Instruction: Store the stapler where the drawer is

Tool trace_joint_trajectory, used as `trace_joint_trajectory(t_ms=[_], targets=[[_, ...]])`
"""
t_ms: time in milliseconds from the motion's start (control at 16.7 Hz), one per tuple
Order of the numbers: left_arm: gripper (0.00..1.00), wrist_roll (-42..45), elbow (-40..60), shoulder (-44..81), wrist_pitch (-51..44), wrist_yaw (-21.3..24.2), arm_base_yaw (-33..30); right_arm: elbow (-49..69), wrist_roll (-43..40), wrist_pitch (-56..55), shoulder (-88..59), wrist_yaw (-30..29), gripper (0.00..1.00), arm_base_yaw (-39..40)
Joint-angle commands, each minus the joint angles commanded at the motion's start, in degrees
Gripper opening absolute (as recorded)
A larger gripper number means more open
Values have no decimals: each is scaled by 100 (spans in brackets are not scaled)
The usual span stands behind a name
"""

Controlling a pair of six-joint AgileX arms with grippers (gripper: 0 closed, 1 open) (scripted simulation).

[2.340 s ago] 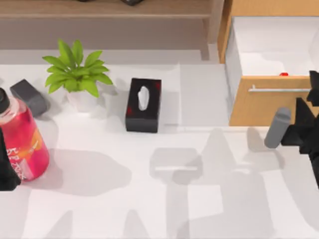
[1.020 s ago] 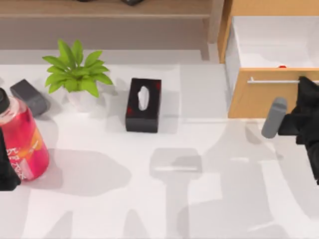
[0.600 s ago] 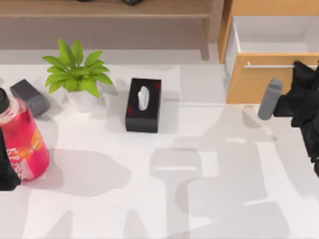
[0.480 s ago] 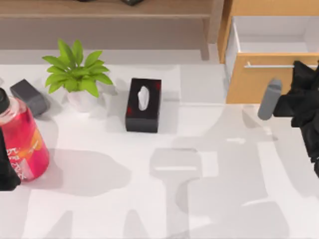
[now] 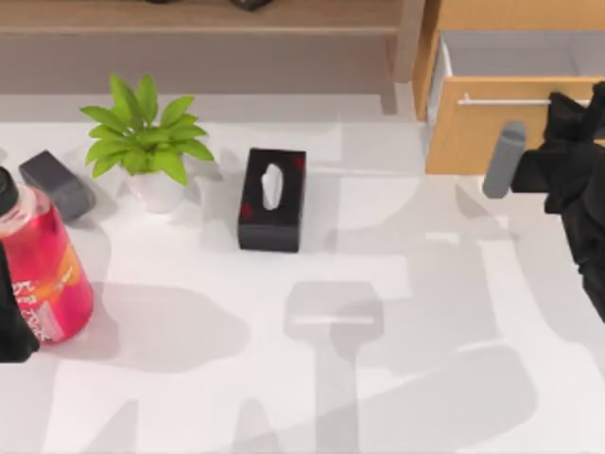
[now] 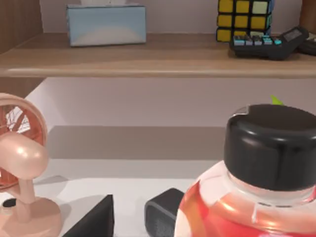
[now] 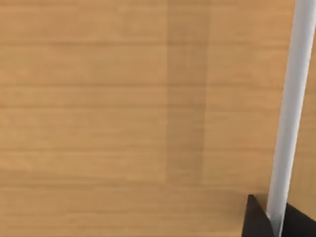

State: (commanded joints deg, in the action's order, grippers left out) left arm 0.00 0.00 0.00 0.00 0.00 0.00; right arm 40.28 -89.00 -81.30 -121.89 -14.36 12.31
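The stapler (image 5: 57, 184) is inside the drawer, out of sight. A small dark grey block lies on the table at the far left, beside the plant; its end also shows behind the bottle in the left wrist view (image 6: 163, 217). The drawer (image 5: 473, 132) stands at the back right, pulled out a little, with a strip of its white inside showing. My right gripper (image 5: 567, 102) is at the drawer's silver handle (image 7: 291, 108), a dark fingertip (image 7: 256, 219) on either side of the bar. My left gripper (image 5: 11, 326) rests at the left edge, in front of the pink bottle.
A pink bottle with a black cap (image 5: 43, 270) stands at the left, a potted plant (image 5: 146, 142) and a black tissue box (image 5: 272, 199) mid-table. A wooden shelf (image 5: 198, 17) runs along the back, holding a blue box (image 6: 106, 23) and a puzzle cube (image 6: 244, 17). A pink fan (image 6: 19, 163) stands nearby.
The drawer front has slid back toward the cabinet together with my right gripper, so less of the white inside shows. My left arm has not moved.
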Motion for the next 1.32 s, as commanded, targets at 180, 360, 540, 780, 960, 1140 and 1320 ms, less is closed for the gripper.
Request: trace_joint_trajectory(t_ms=[180,360,540,780,960,1140,1320], targets=[[100,0,0,0,0,0,0,477,1,297,-202,94,0,-77],[100,0,0,0,0,0,0,659,6,410,-280,129,0,-107],[100,0,0,0,0,0,0,629,20,408,-262,117,0,-99],[100,0,0,0,0,0,0,1001,-7,590,-425,153,0,-142],[100,0,0,0,0,0,0,1593,-11,925,-700,228,0,-203],[100,0,0,0,0,0,0,2132,6,1239,-931,288,0,-271],[100,0,0,0,0,0,0,2296,11,1337,-996,304,0,-296]])
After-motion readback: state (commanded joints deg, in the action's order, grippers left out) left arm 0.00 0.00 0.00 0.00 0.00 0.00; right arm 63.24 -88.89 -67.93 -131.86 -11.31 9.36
